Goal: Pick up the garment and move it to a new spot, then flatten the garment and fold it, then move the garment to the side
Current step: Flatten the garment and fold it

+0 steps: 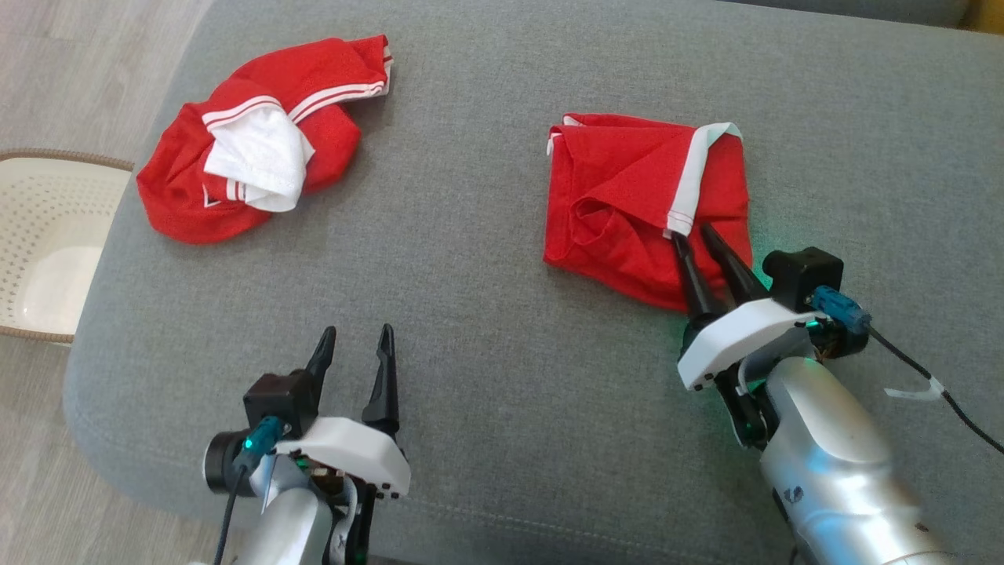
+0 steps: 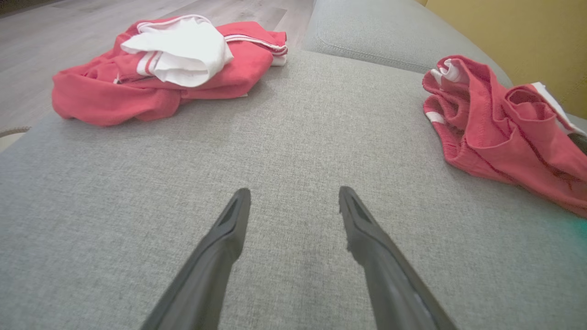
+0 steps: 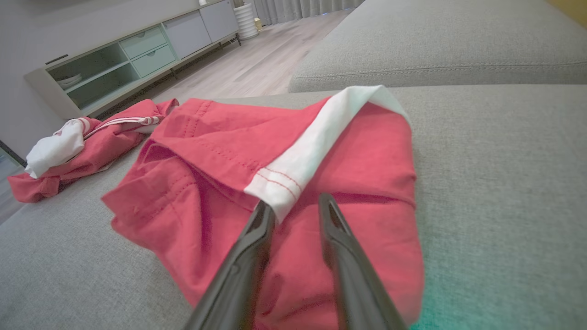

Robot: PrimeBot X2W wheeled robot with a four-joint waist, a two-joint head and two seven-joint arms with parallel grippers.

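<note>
A: Quick rundown, big stuff 1st?

B: Grey sofa seat (image 1: 486, 314) takes up most of the head view, w/ pale wood floor (image 1: 47, 63) off its left edge. Right wrist view has a long low cabinet (image 3: 128, 59) w/ drawers & open shelves by the far wall.

A: Next?

B: White perforated basket (image 1: 47, 204) w/ brown rim, just beside the sofa's left edge. Then 2 garments, both on the seat, well apart.

A: Which is which?

B: Crumpled garment (image 1: 259, 149) is far left: red, w/ a white part on top & thin white stripes. Folded red garment (image 1: 627, 204) is right of centre, roughly square, lying on the cushion w/ loose folds on its left half.

A: Arms?

B: Both come in from the bottom edge, w/ silver forearms & white wrist housings. Left gripper (image 1: 357, 333) is over bare cushion near the front edge. Its fingers are wide apart, grey fabric showing btwn them, and it's well apart from both garments.

A: Right one?

B: Right gripper (image 1: 691, 233) is at the folded red garment's near-right part, tips above the cloth. Its fingers are closer together than the left's, but a gap shows.

A: Holding it?

B: No. White hem band (image 1: 694, 176) runs diagonally across the top fold. Its stitched end sits right at the tips, against the left-hand finger in the wrist view. The cloth isn't pinched.

A: Small bits?

B: Green glow (image 3: 458, 293) on the cushion by the right wrist & a black cable (image 1: 941, 392) trailing off right.
</note>
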